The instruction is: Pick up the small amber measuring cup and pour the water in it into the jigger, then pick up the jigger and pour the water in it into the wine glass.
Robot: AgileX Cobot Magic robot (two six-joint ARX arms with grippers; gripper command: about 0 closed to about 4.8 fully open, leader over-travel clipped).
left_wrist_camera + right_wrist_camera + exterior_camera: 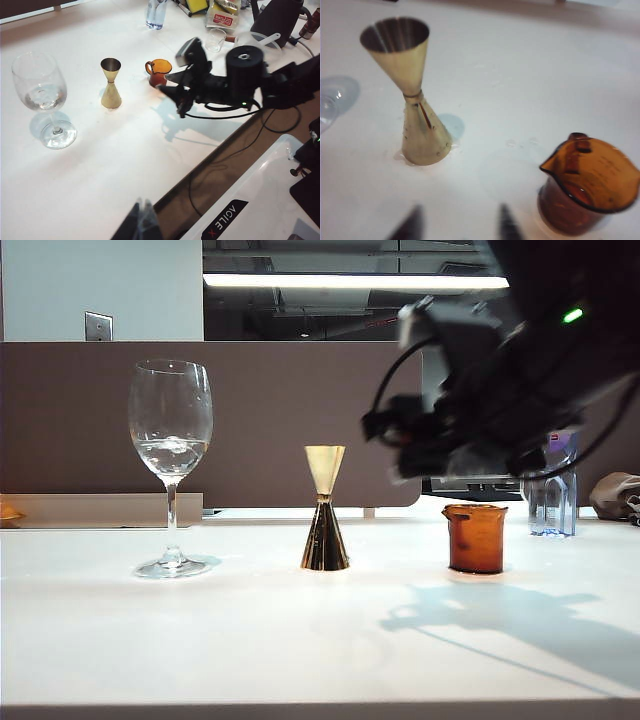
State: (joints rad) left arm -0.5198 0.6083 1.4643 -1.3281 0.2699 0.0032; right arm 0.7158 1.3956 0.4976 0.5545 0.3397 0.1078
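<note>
amber cup (pixel 475 538): upright on bench (pixel 250 640), right of jigger (pixel 325 508), apart
wine glass (pixel 171 465): far left, some water (pixel 172 448) in bowl
step: judged late, both vessels set down
right tool (pixel 457 226): above bench near cup, fingers parted, empty
left tool (pixel 141 220): high above bench, opening unclear
next: likely retreat

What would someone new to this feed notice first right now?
Three vessels stand in a row on the white table: the wine glass with water in it at the left, the gold jigger in the middle, the small amber measuring cup at the right. The right hand hangs blurred above the table near the cup, holding nothing. The left hand is raised high above the table.
</note>
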